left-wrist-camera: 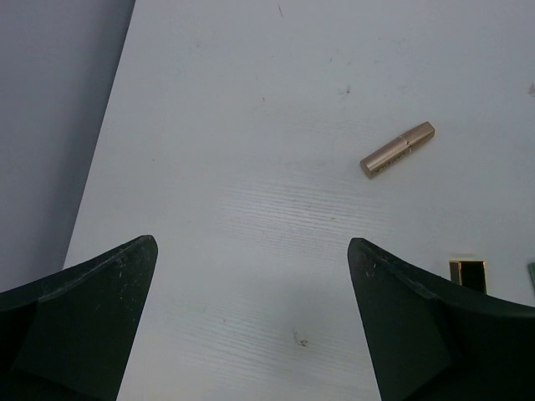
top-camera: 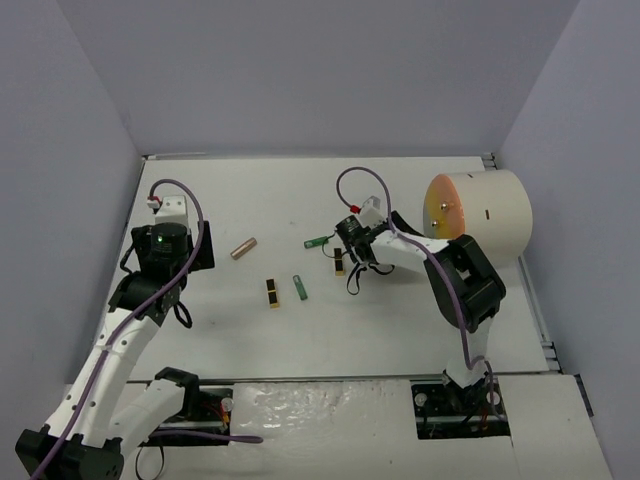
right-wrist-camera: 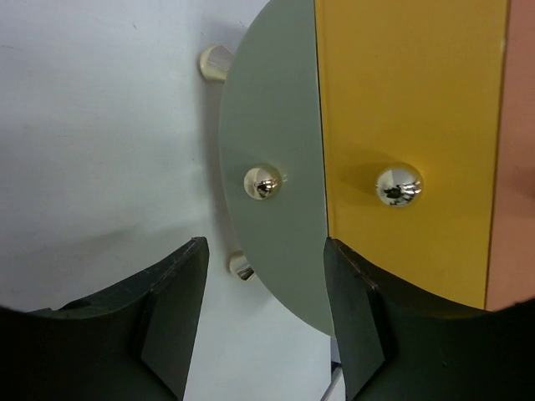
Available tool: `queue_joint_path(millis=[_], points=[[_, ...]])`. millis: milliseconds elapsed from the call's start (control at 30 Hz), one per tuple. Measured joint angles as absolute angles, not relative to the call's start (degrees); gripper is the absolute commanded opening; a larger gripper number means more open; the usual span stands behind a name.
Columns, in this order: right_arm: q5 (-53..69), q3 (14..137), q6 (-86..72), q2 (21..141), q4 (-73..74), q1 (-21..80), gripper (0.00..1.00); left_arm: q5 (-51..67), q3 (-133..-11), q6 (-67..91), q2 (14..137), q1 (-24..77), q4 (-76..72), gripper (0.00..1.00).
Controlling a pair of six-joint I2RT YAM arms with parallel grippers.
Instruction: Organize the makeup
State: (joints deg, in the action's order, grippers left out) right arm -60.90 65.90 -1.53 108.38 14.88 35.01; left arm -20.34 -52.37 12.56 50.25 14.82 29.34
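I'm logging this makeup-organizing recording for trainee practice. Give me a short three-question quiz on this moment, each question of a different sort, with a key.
1. True or false: the left gripper is shut on the rose-gold tube.
2. What fills the right wrist view beyond the right gripper? A a pink palette; B the drum's drawer fronts with shiny knobs; C a blue compact.
3. In the top view, how many green tubes lie on the table?
Key: 1 false, its jaws stand wide open and the tube lies on the table ahead. 2 B. 3 two.
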Motion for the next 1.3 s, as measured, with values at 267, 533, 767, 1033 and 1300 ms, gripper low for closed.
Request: queue_joint_path(millis=[267,533,767,1033,1300], points=[[-64.68,65.39,-1.07,114.13,12.36,30.87,0.5,-20.64,-51.16,12.34,45.86,14.53,27.97,0.97],[-68.49,65.41,0.24,117.29,9.78,30.55,0.43,-20.4,-51.16,12.14,45.34,14.5,27.54,0.97],[-70.06,65.41,2.88,119.69,6.63,29.73,0.4,-20.19,-51.16,12.12,45.32,14.5,27.52,0.97],[-70.33,66.16,6.21,119.81,2.95,28.79,0.4,-19.53,-51.16,12.12,45.32,14.5,27.09,0.97],[-70.36,66.87,7.74,119.95,1.35,28.15,0.26,-19.29,-51.16,12.12,45.34,14.17,27.08,0.97]])
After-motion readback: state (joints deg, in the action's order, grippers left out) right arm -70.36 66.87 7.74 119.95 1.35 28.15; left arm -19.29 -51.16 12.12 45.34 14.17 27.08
